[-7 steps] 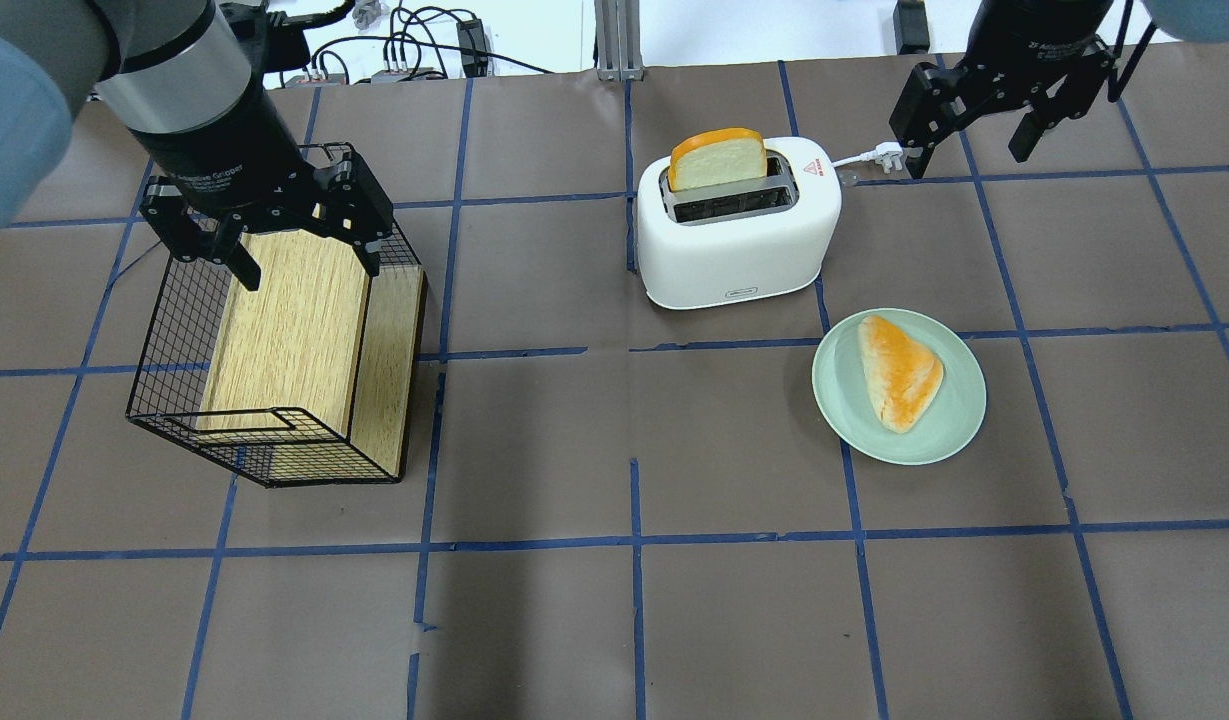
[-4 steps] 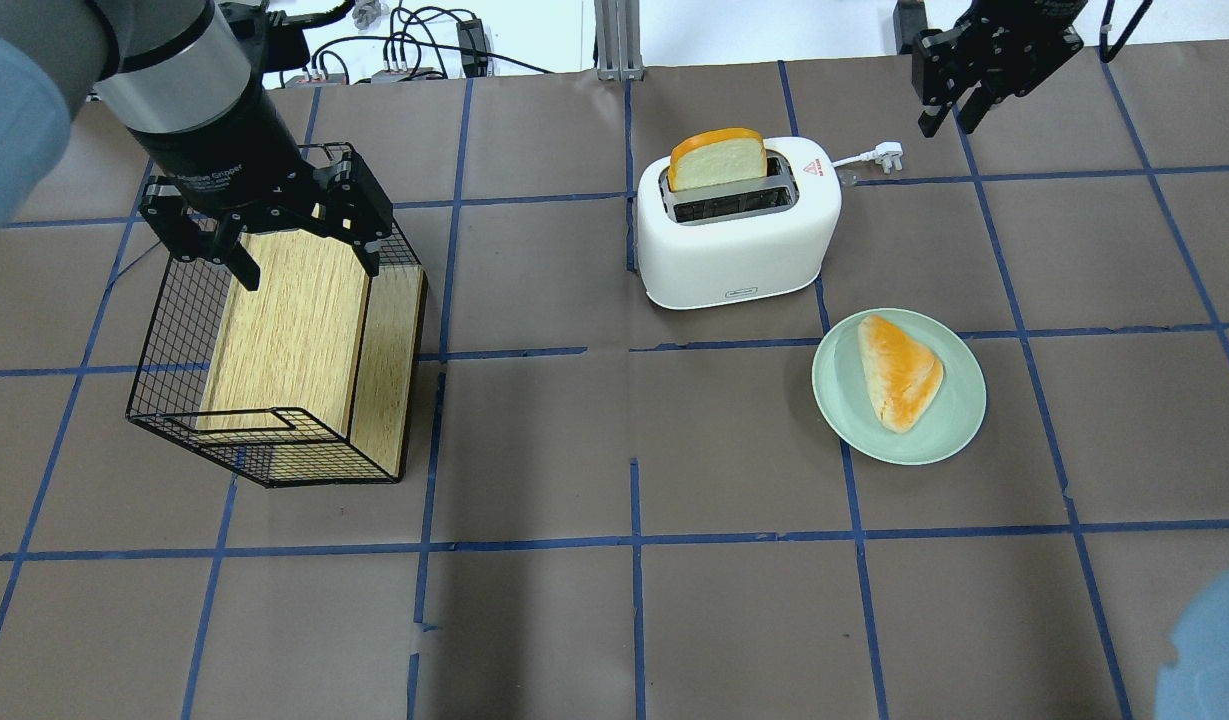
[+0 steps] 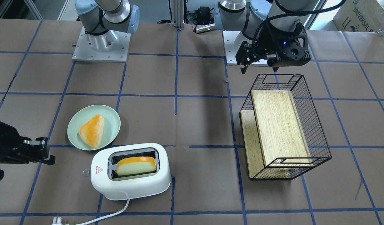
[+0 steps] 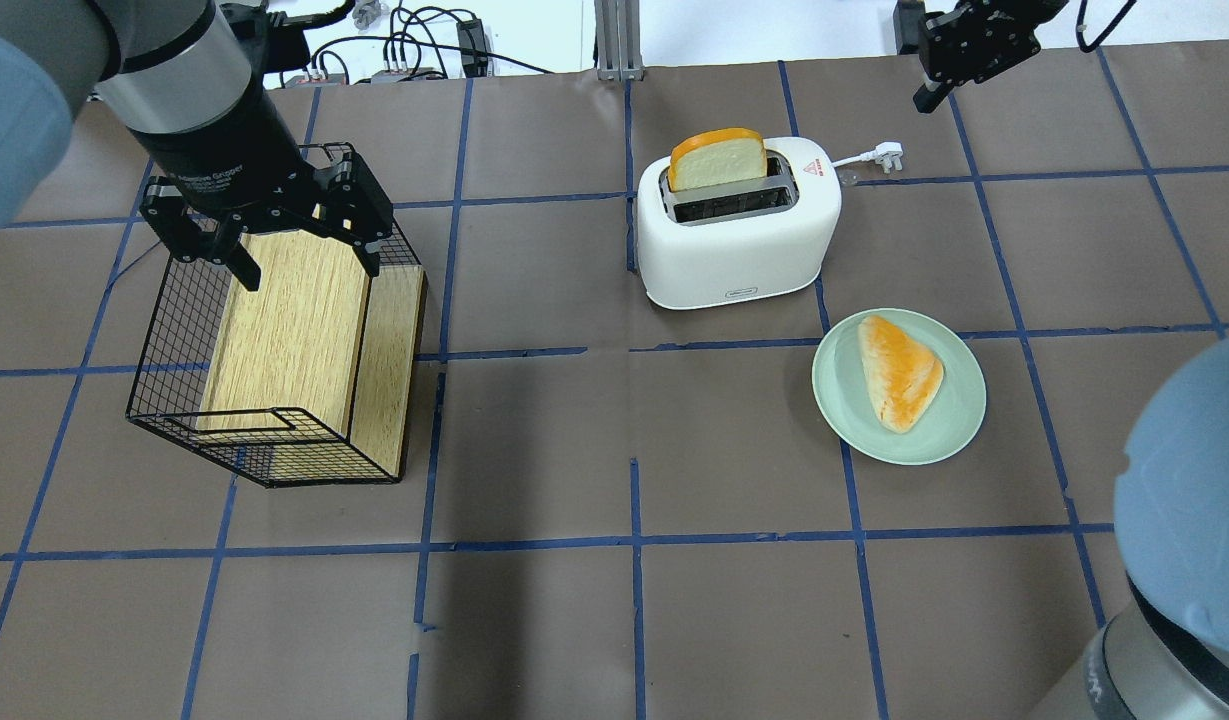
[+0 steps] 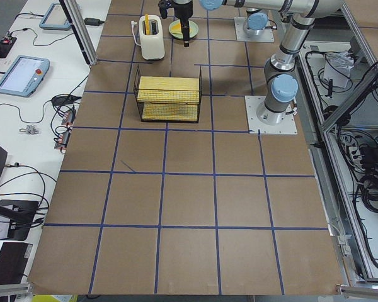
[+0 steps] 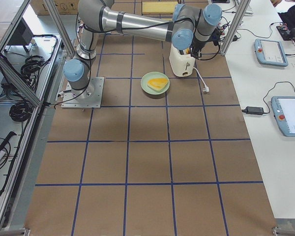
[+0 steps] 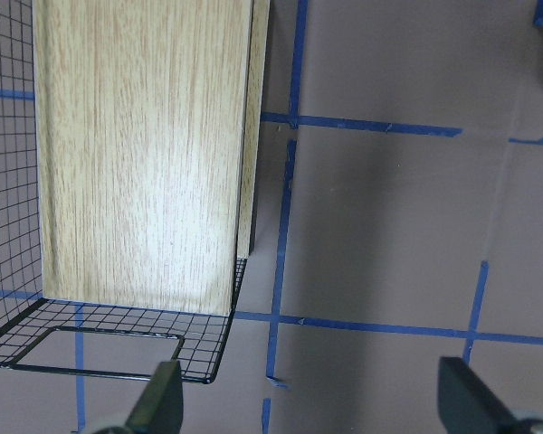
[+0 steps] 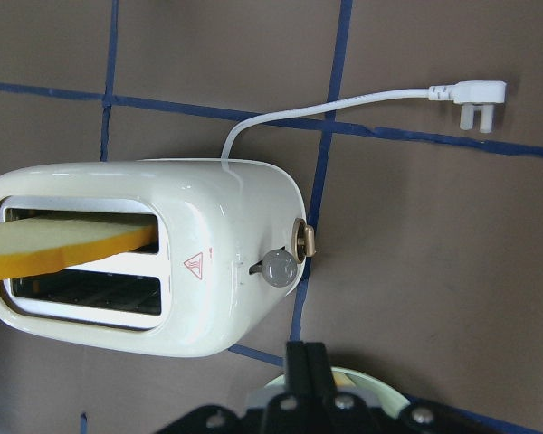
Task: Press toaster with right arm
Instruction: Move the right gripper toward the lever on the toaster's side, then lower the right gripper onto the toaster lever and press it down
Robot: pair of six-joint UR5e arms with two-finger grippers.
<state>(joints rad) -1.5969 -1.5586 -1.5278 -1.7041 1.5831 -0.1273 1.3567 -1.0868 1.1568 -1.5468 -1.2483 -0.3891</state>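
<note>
The white toaster (image 4: pixel 739 235) stands at the far middle of the table with a bread slice (image 4: pixel 719 160) upright in one slot. In the right wrist view the toaster (image 8: pixel 145 262) shows its red triangle sticker and its clear lever knob (image 8: pixel 279 268). My right gripper (image 4: pixel 924 95) is shut and empty. It hangs raised, to the right of the toaster's lever end, apart from it. In the wrist view its fingers (image 8: pixel 306 366) sit just below the knob. My left gripper (image 4: pixel 304 265) is open and empty over the black wire basket (image 4: pixel 274 440).
A green plate (image 4: pixel 959 430) with a triangular bread piece (image 4: pixel 899 372) lies at the near right of the toaster. The white cord's plug (image 4: pixel 886 155) lies to the right of the toaster. The basket holds wooden boards (image 4: pixel 294 330). My right arm's elbow (image 4: pixel 1189 500) fills the lower right corner.
My right gripper went from open to shut and moved down and towards the table's far edge. The right arm's elbow swung into the lower right corner. The left arm has not moved.
</note>
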